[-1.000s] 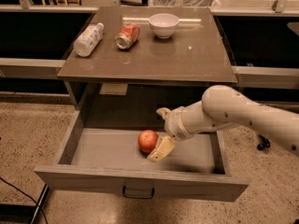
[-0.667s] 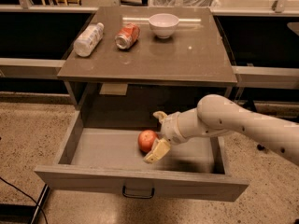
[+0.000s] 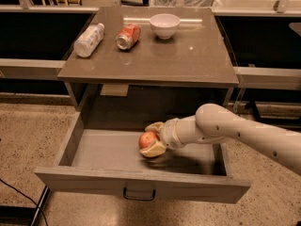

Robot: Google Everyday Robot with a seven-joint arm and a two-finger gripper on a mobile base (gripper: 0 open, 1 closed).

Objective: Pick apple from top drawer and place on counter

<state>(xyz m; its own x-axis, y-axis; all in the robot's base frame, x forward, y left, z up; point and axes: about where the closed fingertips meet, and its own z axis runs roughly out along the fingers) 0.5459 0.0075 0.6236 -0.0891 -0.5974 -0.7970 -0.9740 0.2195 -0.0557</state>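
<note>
Hand (image 3: 150, 139) down in top drawer (image 3: 141, 185), pinching apple (image 3: 146, 138). Imo best bet: keep grip firm, lift straight up, then swing over table (image 3: 188, 55).

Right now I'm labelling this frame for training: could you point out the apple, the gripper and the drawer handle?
apple (image 3: 146, 138): camera view, its red middle.
gripper (image 3: 150, 139): camera view, its tip, at the apple inside the top drawer (image 3: 103, 149).
drawer handle (image 3: 139, 199): camera view, its lower bar.
</note>
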